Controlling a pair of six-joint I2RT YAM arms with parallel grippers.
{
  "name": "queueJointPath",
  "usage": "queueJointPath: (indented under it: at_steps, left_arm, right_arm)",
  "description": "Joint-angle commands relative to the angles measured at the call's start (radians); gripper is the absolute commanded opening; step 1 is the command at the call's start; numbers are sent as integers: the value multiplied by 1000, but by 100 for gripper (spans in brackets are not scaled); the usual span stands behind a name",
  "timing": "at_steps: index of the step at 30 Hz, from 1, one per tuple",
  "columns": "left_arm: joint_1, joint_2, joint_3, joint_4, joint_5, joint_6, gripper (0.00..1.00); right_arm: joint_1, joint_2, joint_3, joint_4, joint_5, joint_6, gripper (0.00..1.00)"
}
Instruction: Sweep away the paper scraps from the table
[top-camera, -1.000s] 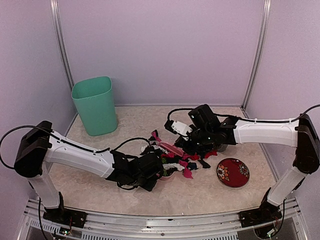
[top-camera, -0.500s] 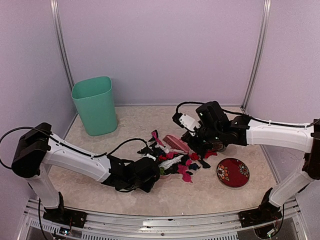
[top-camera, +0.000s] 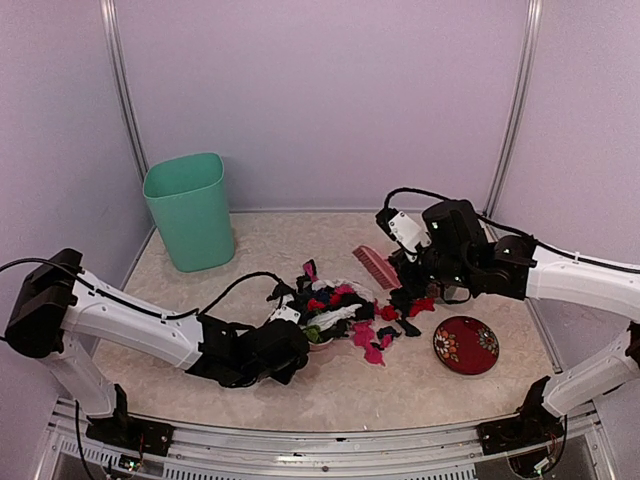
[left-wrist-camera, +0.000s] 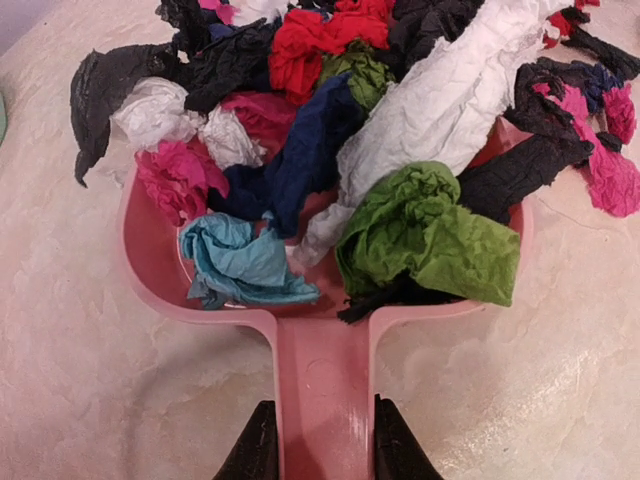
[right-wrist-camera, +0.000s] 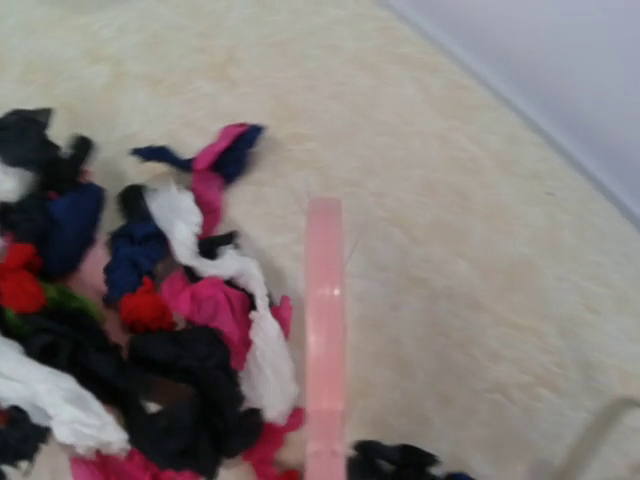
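Observation:
Many paper scraps (left-wrist-camera: 400, 120), black, red, pink, white, green and blue, lie heaped in a pink dustpan (left-wrist-camera: 150, 250) on the table (left-wrist-camera: 80, 380). My left gripper (left-wrist-camera: 325, 455) is shut on the dustpan's handle, one finger on each side. In the top view the heap of paper scraps (top-camera: 330, 305) sits ahead of my left gripper (top-camera: 292, 335), and a few loose ones (top-camera: 373, 348) lie to its right. Right of the heap, my right gripper (top-camera: 405, 268) holds a pink brush (top-camera: 374, 265) well above the table. The brush (right-wrist-camera: 325, 330) shows edge-on beside the scraps in the right wrist view; the fingers are hidden there.
A teal bin (top-camera: 190, 210) stands at the back left. A red patterned plate (top-camera: 466, 345) lies at the front right, under the right arm. A metal rail (top-camera: 320, 440) runs along the front edge, and walls close in the back and sides.
My right arm has swung right and back with the brush, away from the heap. My left arm has moved only slightly, still on the dustpan handle.

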Motion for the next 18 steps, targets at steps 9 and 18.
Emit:
queueJointPath:
  at_steps: [9, 18]
  left_arm:
    - [25, -158, 28, -79, -85, 10, 0]
    - [108, -267, 122, -218, -82, 41, 0]
  right_arm:
    - [-13, -153, -112, 102, 180, 86, 0]
    - [-22, -146, -140, 129, 164, 99, 0]
